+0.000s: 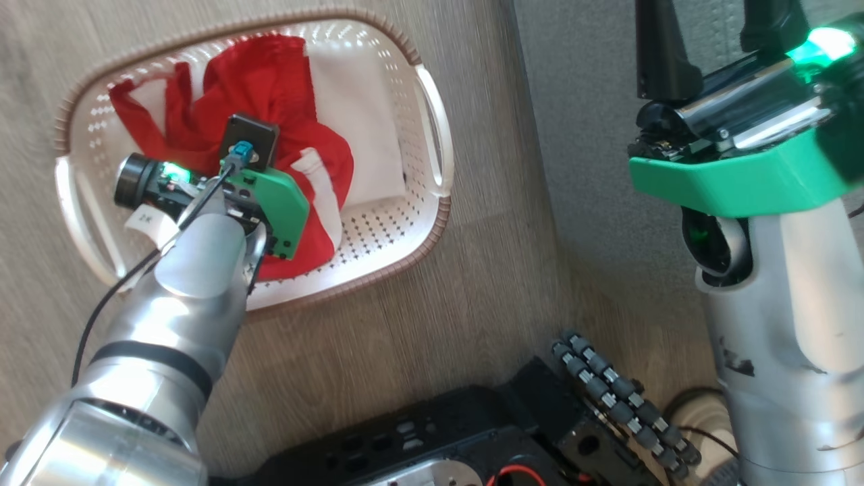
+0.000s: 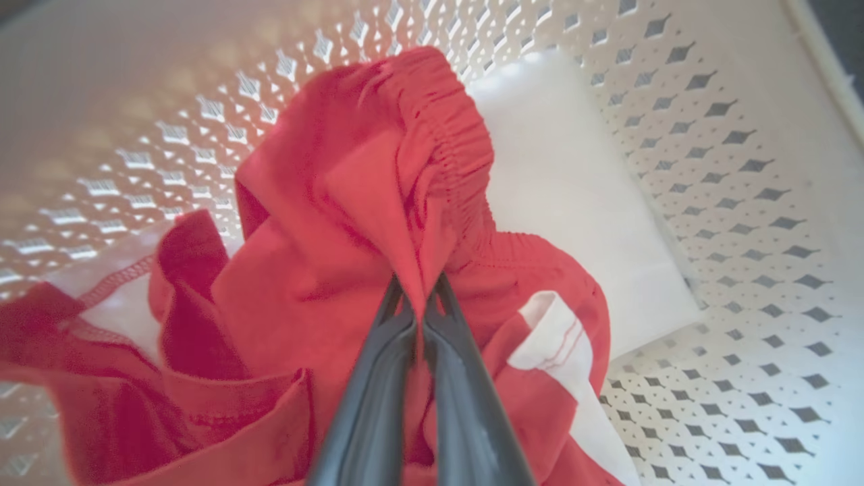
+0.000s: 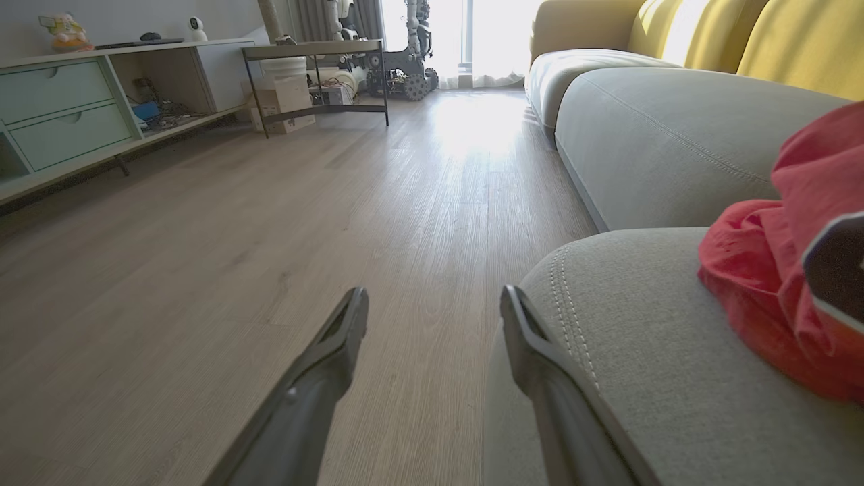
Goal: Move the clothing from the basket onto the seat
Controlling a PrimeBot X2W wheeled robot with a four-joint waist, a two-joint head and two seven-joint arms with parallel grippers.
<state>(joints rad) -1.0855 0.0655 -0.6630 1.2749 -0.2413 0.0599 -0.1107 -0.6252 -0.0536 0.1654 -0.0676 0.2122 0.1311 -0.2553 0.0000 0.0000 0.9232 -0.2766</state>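
Now I am clamping my left gripper (image 2: 422,297) on a fold of the red shorts (image 2: 378,169) inside the basket (image 2: 742,202). I am aiming to lift straight up, clearing it fully, then swing to the seat (image 3: 641,351), where my right gripper (image 3: 435,304) is hanging released near the jersey (image 3: 776,283).

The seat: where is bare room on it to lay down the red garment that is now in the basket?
In the right wrist view, the near seat cushion is bare between its stitched edge and the red garment lying at its right. The farther cushion, as shown, is bare too. It is crowded around that garment.
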